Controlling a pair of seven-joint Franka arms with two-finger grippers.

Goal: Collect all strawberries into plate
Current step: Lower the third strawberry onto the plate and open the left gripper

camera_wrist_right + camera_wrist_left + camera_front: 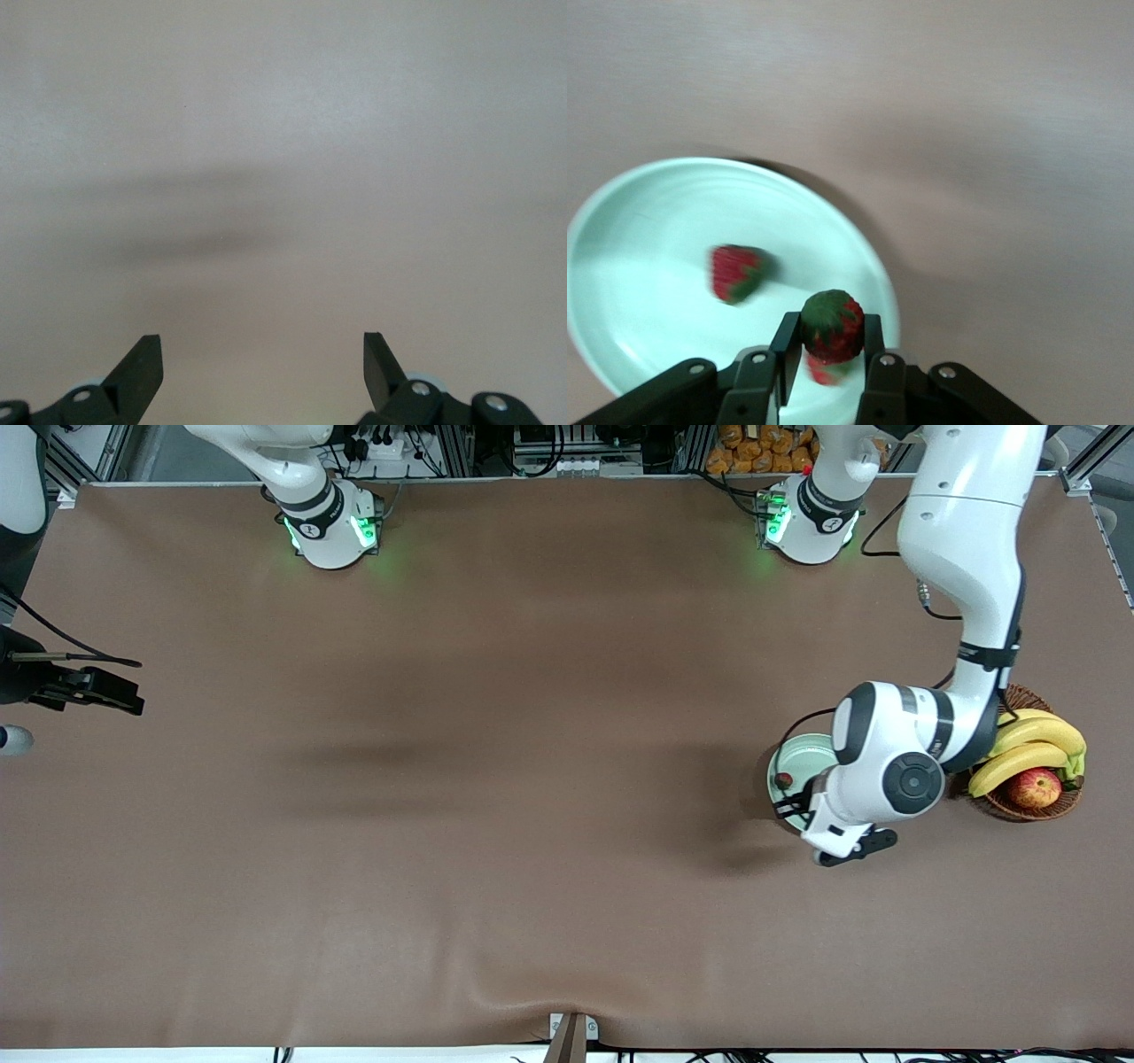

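Note:
The pale mint-green plate (796, 755) lies at the left arm's end of the table, beside a wicker basket. My left gripper (791, 806) hangs over the plate's edge nearer the front camera. In the left wrist view it (831, 341) is shut on a strawberry (831, 324), leafy top up, above the plate (629, 221). A second strawberry (735, 272) lies in the plate and also shows in the front view (783, 780). A red blur (823, 373) lies under the held berry; I cannot tell what it is. My right gripper (263, 354) is open and empty, waiting at the right arm's end (120, 695).
A brown wicker basket (1019, 808) with bananas (1028, 746) and a red-yellow apple (1035, 787) stands beside the plate, toward the table's end. The left arm's wrist covers part of the plate. The brown tabletop stretches bare between the two arms.

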